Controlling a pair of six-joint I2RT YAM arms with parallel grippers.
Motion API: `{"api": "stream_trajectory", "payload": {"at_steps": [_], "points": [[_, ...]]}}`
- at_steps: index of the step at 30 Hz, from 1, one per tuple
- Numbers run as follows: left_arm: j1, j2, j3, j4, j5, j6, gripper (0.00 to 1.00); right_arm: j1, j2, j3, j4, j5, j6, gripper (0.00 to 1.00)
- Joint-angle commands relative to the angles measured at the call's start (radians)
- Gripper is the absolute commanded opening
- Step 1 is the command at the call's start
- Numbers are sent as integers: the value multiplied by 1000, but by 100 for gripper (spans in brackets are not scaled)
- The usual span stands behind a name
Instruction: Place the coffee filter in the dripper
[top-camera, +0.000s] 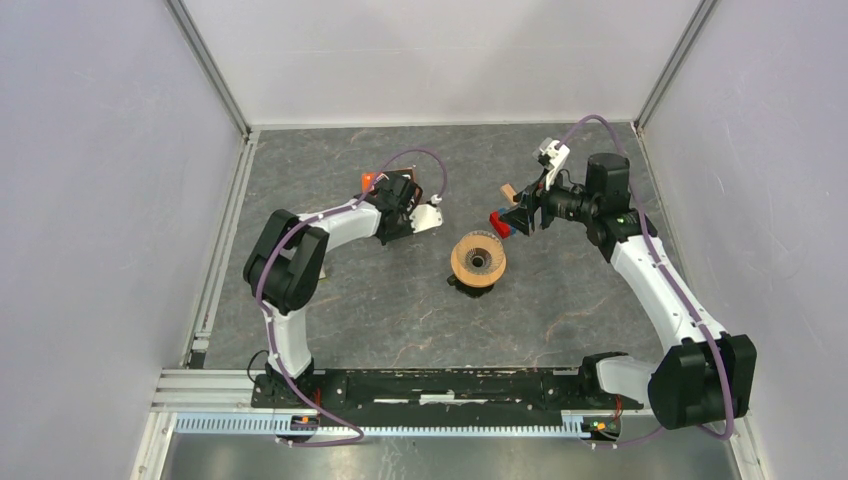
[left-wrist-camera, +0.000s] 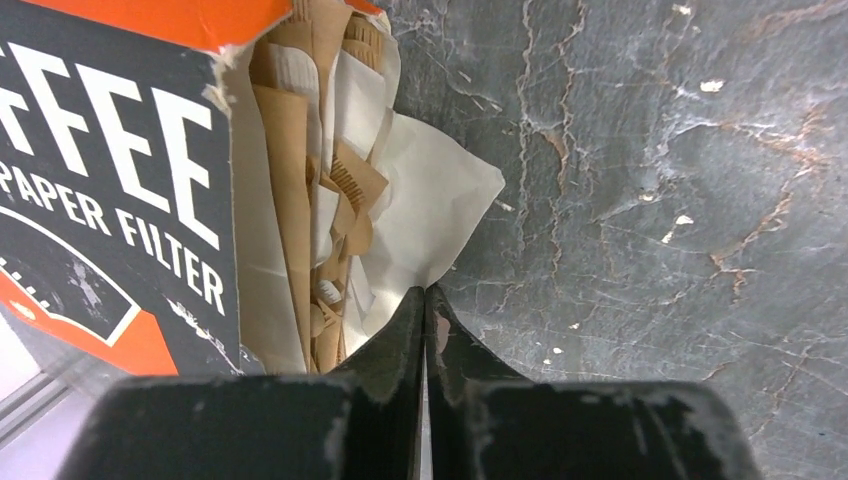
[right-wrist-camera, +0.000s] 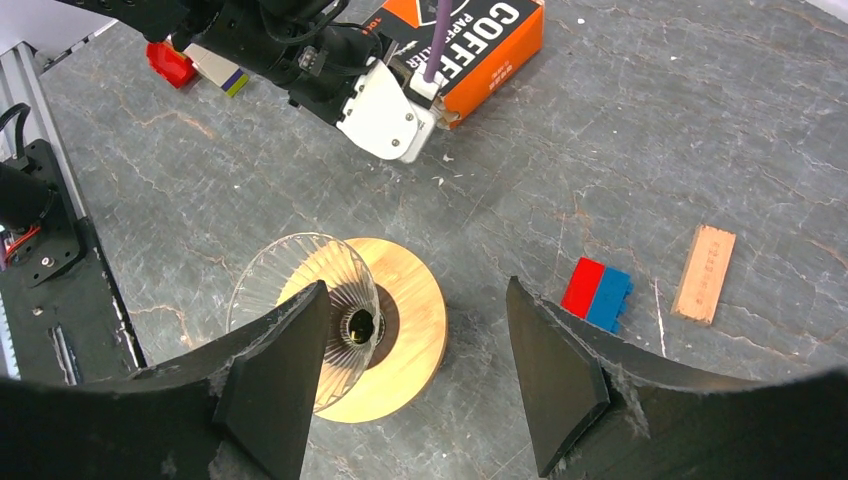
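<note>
Low in the left wrist view, my left gripper (left-wrist-camera: 425, 300) was pinched shut on the lower corner of the filter (left-wrist-camera: 440, 190), mid-frame, poking from the box (left-wrist-camera: 110, 180). It was thin, limp paper that would tear easily, best drawn out by that corner. The box hid most of it. My right gripper (right-wrist-camera: 415, 290) hung wide open and empty near the dripper (right-wrist-camera: 400, 330).

White coffee filter (left-wrist-camera: 440, 195) poking from pkt; dripper (top-camera: 478, 262) upright, mid-table.

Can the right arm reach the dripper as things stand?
Probably yes. The right gripper hangs open close to the dripper, nothing between them; the left arm is away at the filter box.
</note>
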Motion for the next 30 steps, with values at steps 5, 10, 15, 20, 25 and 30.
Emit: {"api": "stream_trajectory", "payload": {"at_steps": [5,10,15,20,25,30], "points": [[-17,-13,-49,36,-1,25,2,-9,-26,-12,50,-27,10,72],[-19,-75,-34,-33,90,-48,2,-10,-28,-15,53,-30,13,72],[-18,-141,-30,-57,148,-89,2,-12,-25,-19,59,-32,18,72],[-19,-166,-13,-87,161,-107,2,-15,-30,-19,58,-33,20,73],[-19,-124,-9,-75,126,-67,22,-17,-31,-22,64,-35,21,73],[-18,-63,26,-44,118,-93,40,-20,-39,-31,69,-35,21,73]]}}
